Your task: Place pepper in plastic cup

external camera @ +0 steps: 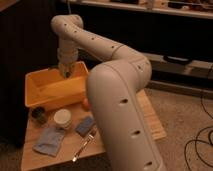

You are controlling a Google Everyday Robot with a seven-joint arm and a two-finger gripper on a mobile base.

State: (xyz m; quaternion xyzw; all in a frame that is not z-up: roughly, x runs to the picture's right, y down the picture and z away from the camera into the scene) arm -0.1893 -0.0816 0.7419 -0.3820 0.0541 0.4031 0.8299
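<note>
1. a thick white robot arm (117, 85) rises from the lower right of the view, bends at a large rounded elbow, reaches up and to the left, and then turns straight down.
2. the gripper (65, 71) hangs at the end of that downward section, over the back part of a yellow rectangular plastic bin (47, 92) and close to its rear rim.
3. i cannot tell whether the gripper is clenched or released, nor whether it grasps anything.
4. the small slender green pepper cannot be made out, so its place cannot be told. neither can the translucent light-green plastic cup, and the arm covers the middle of the table.
5. the bin sits at the back left of a light wooden table (150, 122).
6. in front of the bin stands a small dark cup (39, 114), with a white round cup (63, 118) just beside it on the right.
7. a round orange ball (86, 104) lies near the bin's front right corner, partly hidden by the arm.
8. a blue sponge (85, 125) lies in front of the ball, to the right of the white cup.
9. a crumpled pale blue cloth (49, 140) lies at the front left of the table, in front of the two cups.
10. a slender utensil (85, 145) lies diagonally near the table's front edge, its upper end just beside the sponge.
11. behind the table stands dark shelving (165, 30), and dark cables (200, 140) lie on the speckled floor at the right.
</note>
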